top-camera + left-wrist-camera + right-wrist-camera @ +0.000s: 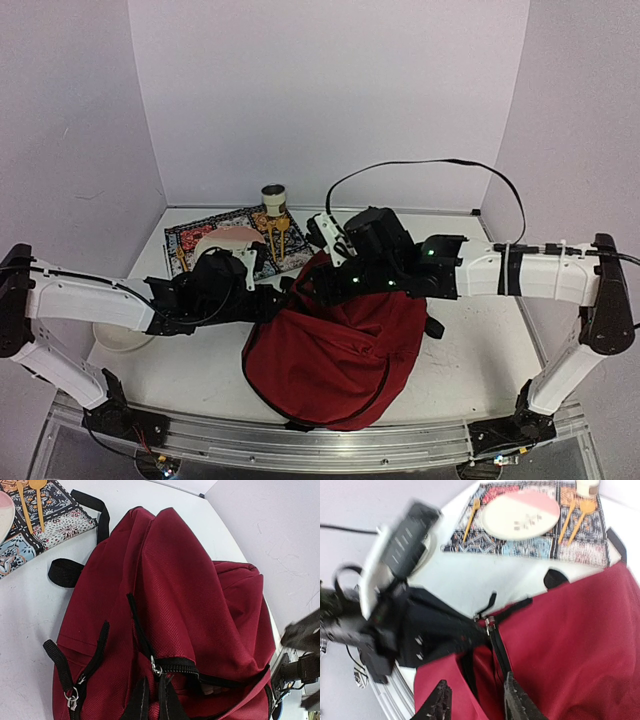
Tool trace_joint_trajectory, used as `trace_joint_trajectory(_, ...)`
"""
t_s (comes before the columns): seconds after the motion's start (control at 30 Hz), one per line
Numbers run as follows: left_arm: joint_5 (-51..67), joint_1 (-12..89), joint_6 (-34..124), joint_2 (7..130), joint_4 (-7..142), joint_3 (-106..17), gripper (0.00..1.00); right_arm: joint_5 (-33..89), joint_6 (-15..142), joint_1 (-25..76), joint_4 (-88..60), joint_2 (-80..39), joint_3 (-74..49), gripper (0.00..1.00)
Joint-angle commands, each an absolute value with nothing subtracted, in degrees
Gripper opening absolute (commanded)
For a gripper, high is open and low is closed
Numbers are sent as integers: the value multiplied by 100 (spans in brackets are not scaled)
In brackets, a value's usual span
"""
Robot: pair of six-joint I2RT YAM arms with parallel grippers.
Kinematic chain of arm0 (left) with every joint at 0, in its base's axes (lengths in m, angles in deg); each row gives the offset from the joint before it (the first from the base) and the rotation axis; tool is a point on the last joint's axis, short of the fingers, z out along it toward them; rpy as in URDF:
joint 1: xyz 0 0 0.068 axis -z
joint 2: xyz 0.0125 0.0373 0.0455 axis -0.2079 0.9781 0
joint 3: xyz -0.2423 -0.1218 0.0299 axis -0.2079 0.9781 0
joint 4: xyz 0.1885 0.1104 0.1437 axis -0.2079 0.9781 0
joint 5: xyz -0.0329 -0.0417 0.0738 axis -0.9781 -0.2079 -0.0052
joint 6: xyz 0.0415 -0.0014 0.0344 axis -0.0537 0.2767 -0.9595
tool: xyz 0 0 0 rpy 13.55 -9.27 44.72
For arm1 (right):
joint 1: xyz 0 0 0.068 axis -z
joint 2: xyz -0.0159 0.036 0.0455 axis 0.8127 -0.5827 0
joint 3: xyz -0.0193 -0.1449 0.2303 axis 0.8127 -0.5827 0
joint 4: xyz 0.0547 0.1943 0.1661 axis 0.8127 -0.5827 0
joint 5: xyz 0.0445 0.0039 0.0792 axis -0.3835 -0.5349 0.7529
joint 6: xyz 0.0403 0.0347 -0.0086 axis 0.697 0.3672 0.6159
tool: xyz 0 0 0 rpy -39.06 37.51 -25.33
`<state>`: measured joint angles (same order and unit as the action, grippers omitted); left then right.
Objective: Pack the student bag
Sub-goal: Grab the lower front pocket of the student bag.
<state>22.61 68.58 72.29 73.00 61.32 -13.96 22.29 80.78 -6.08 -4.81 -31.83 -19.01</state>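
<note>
The student bag (pixel 335 355), dark red with black straps, lies in the middle of the table between both arms. My left gripper (pixel 283 297) reaches in from the left. In the left wrist view the left gripper (pixel 152 703) is shut on a fold of the bag's (pixel 190 590) red fabric, just below a silver zipper pull (pixel 156 669) at the partly open zipper. My right gripper (pixel 335 282) hovers over the bag's top edge. Seen from its wrist, the right gripper (pixel 477 702) is open, its fingers (pixel 517 700) straddling a black zipper strip (pixel 497 650) without holding it.
A patterned placemat (pixel 195 236) at the back left carries a pink-and-white plate (pixel 520 515), wooden cutlery (pixel 575 517) and a cup (pixel 274 197). A white bowl (pixel 120 340) sits under the left arm. A black cable (pixel 430 165) loops above the right arm. Walls enclose three sides.
</note>
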Motion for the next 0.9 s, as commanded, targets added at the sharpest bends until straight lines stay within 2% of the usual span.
trace_joint_trajectory(0.0, 2349, 6817, 7146, 7318, 5838, -1327, 6, 1916, 8354, -521, -679, -3544, -1349, 39)
trace_joint_trajectory(0.37, 2497, 6891, 6292, 6958, 5443, -1033, 5, 2609, 8905, -370, -1030, -4652, -170, 45)
trace_joint_trajectory(0.87, 2468, 7096, 5659, 6966, 4827, -887, 4, 3231, 9404, -35, -1123, -5313, 79, 46)
